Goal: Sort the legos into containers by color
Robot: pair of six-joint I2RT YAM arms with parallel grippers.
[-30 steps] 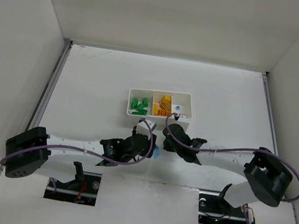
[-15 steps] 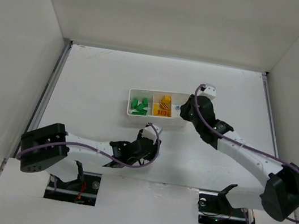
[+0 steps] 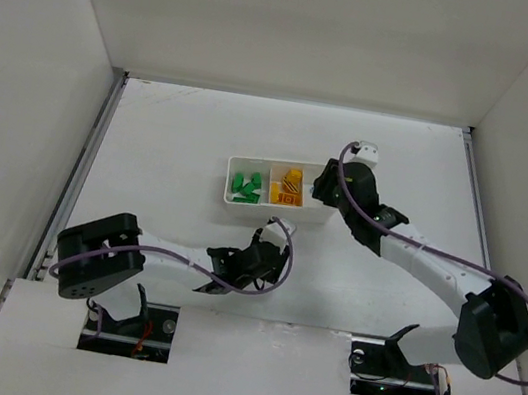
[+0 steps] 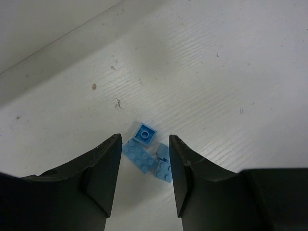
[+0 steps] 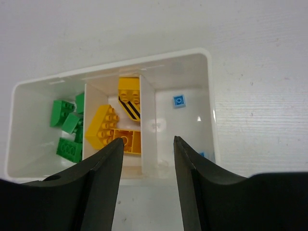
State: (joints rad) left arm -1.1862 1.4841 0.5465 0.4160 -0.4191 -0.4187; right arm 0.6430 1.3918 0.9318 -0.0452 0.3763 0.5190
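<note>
"On the tabletop point(image 4: 216, 72), what is by the left claw point(image 4: 144, 140)?" asks Mia.

"Three blue legos point(image 4: 139, 155)," says Ben. "They lie close together on the white top, right between the two black fingers. The smallest has one bump and sits a bit ahead of the other two, which are wider."

"Does the claw hold them?"

"No. It is partly open and low over them, with nothing in its grip. One lego lies just beside a finger, but I cannot tell if they touch."

"And the right claw point(image 5: 147, 142)?"

"It is partly open too, and empty. It hangs over the white tray point(image 5: 163, 65), above the thin wall point(image 5: 147, 120) between the middle box and an end box."

"What is in the tray?"

"It has three boxes in a row. The green legos point(image 5: 65, 127) are heaped in one end box. The yellow legos point(image 5: 102, 126) are in the middle box, and with them is a striped lego point(image 5: 129, 101), yellow with black lines. The other end box has one tiny blue lego point(image 5: 179, 100) on its floor, apart from the walls. A bit more blue peeks out beside the claw's finger, near the tray's side wall. It is too hidden to tell what it is."

"Where is the tray?"

"From above, it sits in the middle of the tabletop. The right claw is over its right end. The left claw is nearer to the arms' bases, apart from the tray."
</note>
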